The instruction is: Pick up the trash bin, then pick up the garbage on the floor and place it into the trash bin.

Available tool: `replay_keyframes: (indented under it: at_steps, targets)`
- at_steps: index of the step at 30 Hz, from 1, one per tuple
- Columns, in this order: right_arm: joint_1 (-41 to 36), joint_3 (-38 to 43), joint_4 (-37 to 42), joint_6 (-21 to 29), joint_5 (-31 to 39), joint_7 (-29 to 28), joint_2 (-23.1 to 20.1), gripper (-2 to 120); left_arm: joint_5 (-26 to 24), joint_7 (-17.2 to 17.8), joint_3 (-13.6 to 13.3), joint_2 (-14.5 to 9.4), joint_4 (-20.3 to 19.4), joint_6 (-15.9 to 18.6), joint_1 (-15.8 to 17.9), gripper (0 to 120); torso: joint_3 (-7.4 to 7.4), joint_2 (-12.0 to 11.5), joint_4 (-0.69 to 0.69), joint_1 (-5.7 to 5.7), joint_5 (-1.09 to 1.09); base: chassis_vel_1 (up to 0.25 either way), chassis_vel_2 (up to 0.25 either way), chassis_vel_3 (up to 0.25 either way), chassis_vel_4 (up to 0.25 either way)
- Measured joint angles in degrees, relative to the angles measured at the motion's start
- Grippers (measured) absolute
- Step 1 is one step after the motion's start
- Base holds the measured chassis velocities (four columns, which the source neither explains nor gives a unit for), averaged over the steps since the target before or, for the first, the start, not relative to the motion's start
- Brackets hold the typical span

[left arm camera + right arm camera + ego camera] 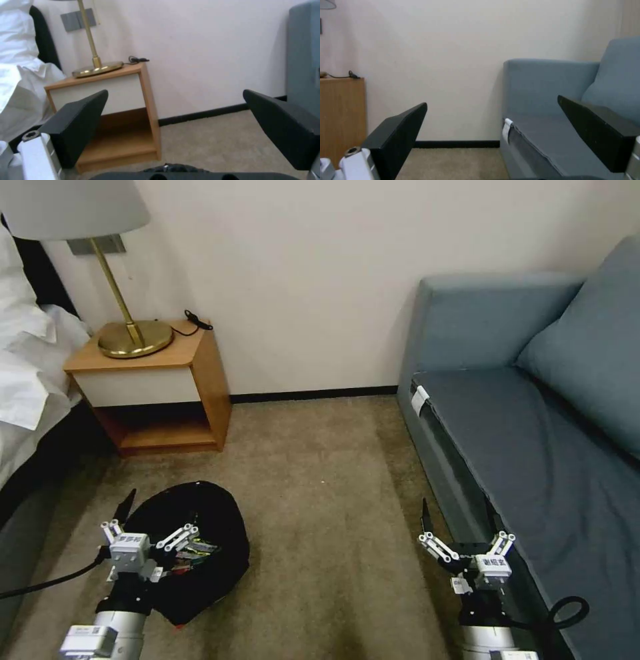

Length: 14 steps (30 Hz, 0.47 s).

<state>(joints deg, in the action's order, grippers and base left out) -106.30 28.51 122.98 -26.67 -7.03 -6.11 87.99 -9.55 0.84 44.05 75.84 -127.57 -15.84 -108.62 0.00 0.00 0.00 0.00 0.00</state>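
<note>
On the carpet (320, 500) at the 7 o'clock position of the head view sits the trash bin (217, 527), lined with a glossy black bag and upright with its mouth facing up. Garbage (193, 553) lies inside it: a red-and-white wrapper and a piece with a bright yellow-green label; the printing is too small to read. The left tool (153, 520) hangs over the bin's near rim, fingers spread wide and holding nothing. The right tool (460, 527), at 5 o'clock, hangs just beside the front edge of the blue sofa (533, 447), fingers also spread wide and empty. Small labels on both tool bodies are illegible. At 10 o'clock stands a wooden nightstand (167, 387) bearing a brass lamp (133, 337).
</note>
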Motion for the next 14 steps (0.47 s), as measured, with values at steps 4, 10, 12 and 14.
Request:
replay_keyframes:
  at_steps: [4,10,12,14]
  targets:
    - [-0.02,-0.27,0.21,0.16,-0.05,0.07,0.11,100,-0.06,-0.02,-0.02,0.03,0.06,-0.05,0.01,100,0.0,0.0,0.0,0.0,0.0,0.0,0.0,0.0,0.0]
    - [0.03,-0.55,0.37,0.81,-0.03,0.05,0.36,100,0.12,-0.1,-0.22,0.03,0.14,-0.3,-0.11,100,0.0,0.0,0.0,0.0,0.0,0.0,0.0,0.0,0.0]
    - [0.05,-0.55,0.38,0.9,-0.03,0.05,0.36,100,0.19,-0.1,-0.24,0.04,0.14,-0.34,-0.12,100,0.0,0.0,0.0,0.0,0.0,0.0,0.0,0.0,0.0]
    - [0.08,-0.39,0.39,1.03,-0.05,0.05,0.29,100,0.27,-0.12,-0.3,0.08,0.15,-0.44,-0.17,100,0.0,0.0,0.0,0.0,0.0,0.0,0.0,0.0,0.0]
